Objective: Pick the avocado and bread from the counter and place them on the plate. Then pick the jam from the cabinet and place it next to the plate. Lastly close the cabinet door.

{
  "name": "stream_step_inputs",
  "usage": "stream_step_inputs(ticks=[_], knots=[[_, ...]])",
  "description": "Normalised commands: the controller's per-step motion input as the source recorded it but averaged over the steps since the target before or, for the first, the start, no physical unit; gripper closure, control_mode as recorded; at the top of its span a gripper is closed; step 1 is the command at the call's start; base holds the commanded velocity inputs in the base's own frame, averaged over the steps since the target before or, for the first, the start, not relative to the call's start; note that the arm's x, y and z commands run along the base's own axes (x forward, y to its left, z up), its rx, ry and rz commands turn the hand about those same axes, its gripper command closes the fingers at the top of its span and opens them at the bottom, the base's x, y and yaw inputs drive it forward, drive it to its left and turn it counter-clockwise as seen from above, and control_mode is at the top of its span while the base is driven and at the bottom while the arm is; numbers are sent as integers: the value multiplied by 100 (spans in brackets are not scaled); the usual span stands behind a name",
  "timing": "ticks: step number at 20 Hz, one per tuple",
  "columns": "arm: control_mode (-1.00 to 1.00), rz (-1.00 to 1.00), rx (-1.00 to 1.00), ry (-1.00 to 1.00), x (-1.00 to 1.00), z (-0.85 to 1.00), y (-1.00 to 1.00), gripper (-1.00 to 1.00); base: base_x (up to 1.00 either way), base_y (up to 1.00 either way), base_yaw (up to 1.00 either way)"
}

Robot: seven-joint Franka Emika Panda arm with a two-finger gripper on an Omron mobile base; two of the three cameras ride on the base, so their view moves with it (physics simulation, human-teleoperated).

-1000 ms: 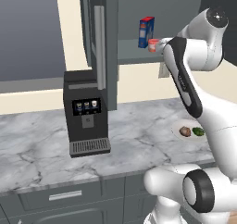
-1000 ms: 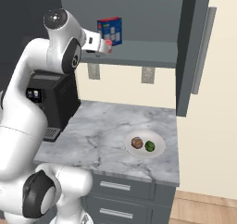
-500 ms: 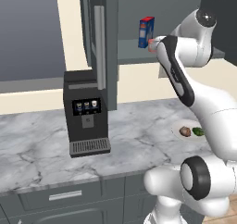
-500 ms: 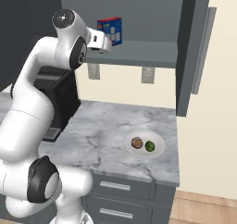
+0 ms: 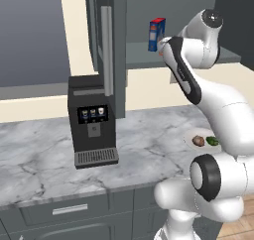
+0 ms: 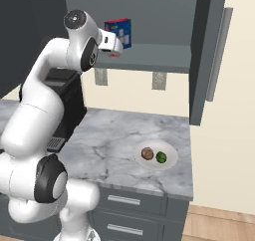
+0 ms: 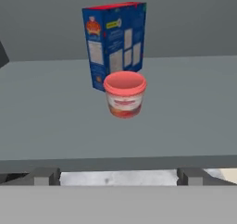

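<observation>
The tool is up at cabinet height with its fingers spread wide apart and nothing between them. In the hand view the two dark fingertips sit at the bottom, just short of the shelf's front edge. Straight ahead of it on the shelf stands the jam, a squat red jar with a pinkish lid, well clear of the fingers. Right behind the jar, touching or nearly so, is the tall blue-and-red box, upright.

From the right base view, the tool points into the open cabinet, with the box just past it. The cabinet door hangs open to the right, with its long silver handle on the outside.

Down on the desk, the plate sits near the right end, with the bread and the avocado side by side on it, bread to the left. The black coffee machine stands further along the desk, well apart from the plate.
</observation>
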Motion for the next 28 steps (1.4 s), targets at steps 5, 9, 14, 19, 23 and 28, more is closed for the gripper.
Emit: stream_step_inputs(ticks=[5, 9, 14, 19, 23, 28], knots=[[-100, 0, 0, 0, 30, -10, -6, -100, 0, 0, 0], [-100, 0, 0, 0, 23, -12, -4, -100, 0, 0, 0], [-100, 2, 0, 0, 24, 0, -1, -100, 0, 0, 0], [-100, 1, 0, 0, 19, -4, -3, -100, 0, 0, 0], [-100, 0, 0, 0, 18, -13, -8, -100, 0, 0, 0], [-100, 0, 0, 0, 22, -5, -1, -100, 0, 0, 0]])
